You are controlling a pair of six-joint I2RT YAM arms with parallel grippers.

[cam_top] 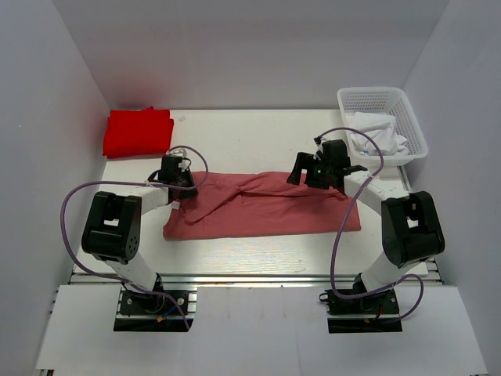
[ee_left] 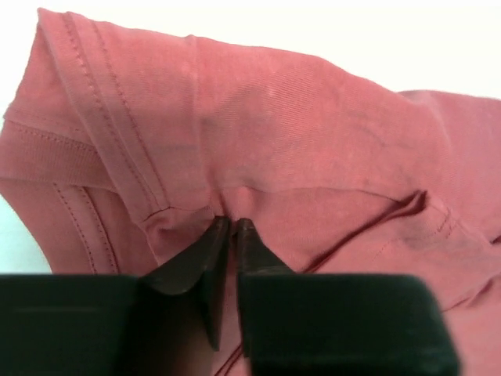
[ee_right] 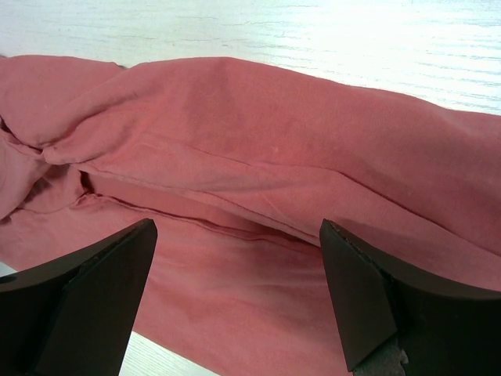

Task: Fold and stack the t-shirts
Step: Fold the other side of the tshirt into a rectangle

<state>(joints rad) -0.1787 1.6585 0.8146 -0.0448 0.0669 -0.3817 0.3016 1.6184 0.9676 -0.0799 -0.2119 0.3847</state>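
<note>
The dusty rose-pink t-shirt [cam_top: 266,205] lies folded in a long band across the middle of the table. My left gripper [cam_top: 177,178] is at its left end and is shut on a pinch of the pink cloth [ee_left: 258,133] beside a stitched hem. My right gripper [cam_top: 322,168] hovers over the shirt's upper right part, open and empty; the pink folds [ee_right: 258,133] show between its spread fingers. The bright red t-shirt [cam_top: 138,131] lies folded at the back left corner.
A white mesh basket [cam_top: 419,133] with white cloth in it stands at the back right. White walls enclose the table on three sides. The arm bases and cables sit at the near edge.
</note>
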